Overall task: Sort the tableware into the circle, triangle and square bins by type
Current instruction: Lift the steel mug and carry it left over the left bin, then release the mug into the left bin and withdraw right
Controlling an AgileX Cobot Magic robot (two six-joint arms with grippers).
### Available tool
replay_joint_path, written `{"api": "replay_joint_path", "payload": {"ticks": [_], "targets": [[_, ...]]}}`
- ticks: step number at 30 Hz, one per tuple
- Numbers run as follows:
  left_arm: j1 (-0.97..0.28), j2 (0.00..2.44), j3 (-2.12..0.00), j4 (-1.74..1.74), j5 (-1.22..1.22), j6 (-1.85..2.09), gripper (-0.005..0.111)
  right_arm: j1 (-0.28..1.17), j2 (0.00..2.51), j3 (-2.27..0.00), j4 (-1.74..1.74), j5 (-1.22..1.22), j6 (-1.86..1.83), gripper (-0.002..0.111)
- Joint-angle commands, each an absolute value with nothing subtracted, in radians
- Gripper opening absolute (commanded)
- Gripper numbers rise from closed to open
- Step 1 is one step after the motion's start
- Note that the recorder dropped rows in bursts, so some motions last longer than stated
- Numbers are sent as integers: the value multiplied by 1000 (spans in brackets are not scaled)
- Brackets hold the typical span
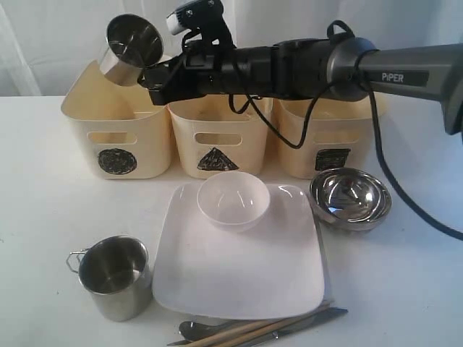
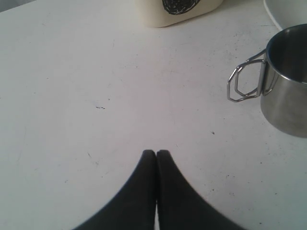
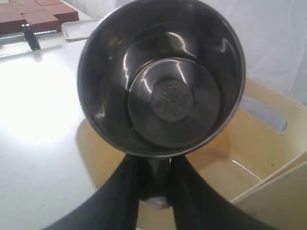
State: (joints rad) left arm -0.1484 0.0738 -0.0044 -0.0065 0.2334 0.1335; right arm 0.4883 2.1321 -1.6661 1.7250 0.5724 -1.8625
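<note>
Gripped in right tool [image 3: 154,170]: steel mug [image 1: 130,45], tipped sideways, above circle bin [image 1: 90,116]. Risks: pivoting in narrow pinch; clipping circle bin rim on release; bouncing out onto bench [image 1: 43,217]. Left tool [image 2: 156,155] closed, empty, over bare worktop left of standing mug.

White worktop [image 1: 43,217], softly and evenly lit, faintly speckled. Behind, pale draped fabric [image 1: 43,43], possibly a curtain. Beyond one edge, blurred reddish tiles [image 3: 38,14].

You are looking at a white desk [image 1: 43,217] with a white curtain [image 1: 43,43] hanging behind its far edge, while a pale tray [image 3: 81,29] is lying near one desk edge beside a black clamp-like piece [image 3: 31,37] and reddish-brown bricks [image 3: 33,12].
</note>
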Motion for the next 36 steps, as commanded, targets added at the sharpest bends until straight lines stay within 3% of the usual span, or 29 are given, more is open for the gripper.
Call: {"api": "replay_joint_path", "payload": {"ticks": [1,9,21,24,29,36], "targets": [[-154,69,0,-9,233,132,0,488,2131,-1687,1744,574,-1828,4],[-154,69,0,-9,233,132,0,488,2147,-1688,1744,609,-1745,26],[-154,69,0,-9,233,132,0,488,2144,-1688,1744,639,-1721,27],[-154,69,0,-9,233,132,0,488,2113,-1688,1744,667,-1720,24],[-154,69,0,-9,233,132,0,488,2024,-1688,1606,649,-1626,0],[-154,69,0,-9,233,132,0,488,1878,-1684,983,568,-1094,0]]}}
